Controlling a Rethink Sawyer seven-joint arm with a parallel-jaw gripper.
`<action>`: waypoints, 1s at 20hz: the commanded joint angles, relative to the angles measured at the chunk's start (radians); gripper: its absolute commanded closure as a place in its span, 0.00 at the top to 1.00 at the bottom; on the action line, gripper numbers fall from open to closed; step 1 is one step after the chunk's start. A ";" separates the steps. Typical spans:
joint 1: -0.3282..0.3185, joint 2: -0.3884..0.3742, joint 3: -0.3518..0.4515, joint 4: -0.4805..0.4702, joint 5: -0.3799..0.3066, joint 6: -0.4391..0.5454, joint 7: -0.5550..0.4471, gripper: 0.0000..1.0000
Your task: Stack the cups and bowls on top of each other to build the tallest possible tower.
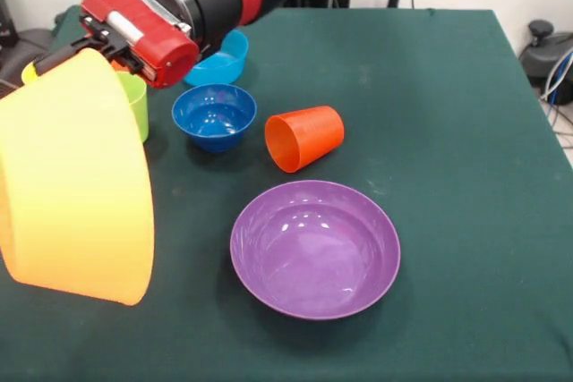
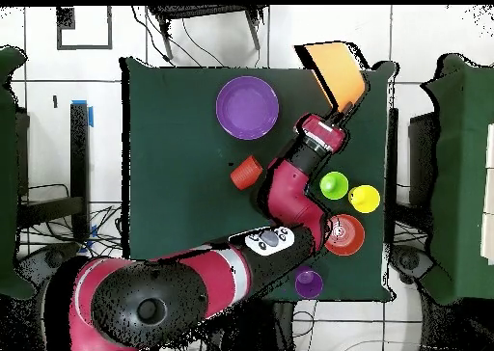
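My gripper (image 1: pixel 88 49) is shut on the rim of the very large yellow-orange bowl (image 1: pixel 76 194), which hangs tilted on its edge above the table's left side. From overhead the gripper (image 2: pixel 340 110) holds that bowl (image 2: pixel 336 69) near the table's far right corner. The wide purple bowl (image 1: pixel 315 248) sits upright and empty in the middle front. Behind it the orange-red cup (image 1: pixel 304 138) lies on its side, mouth towards the left. No tower stands.
A dark blue bowl (image 1: pixel 213 115) and a light blue bowl (image 1: pixel 221 63) sit near the arm. A lime green piece (image 1: pixel 136 106) is half hidden behind the lifted bowl. Overhead shows the lime green piece (image 2: pixel 334 184), a yellow piece (image 2: pixel 365 199), an orange bowl (image 2: pixel 344 234) and a purple cup (image 2: pixel 309 283).
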 commanded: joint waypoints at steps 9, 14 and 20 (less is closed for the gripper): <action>0.092 0.154 0.044 0.057 0.220 -0.066 -0.073 0.00; 0.116 0.173 0.040 0.075 0.250 -0.061 -0.052 0.00; 0.131 0.193 0.031 0.088 0.248 -0.038 -0.027 0.00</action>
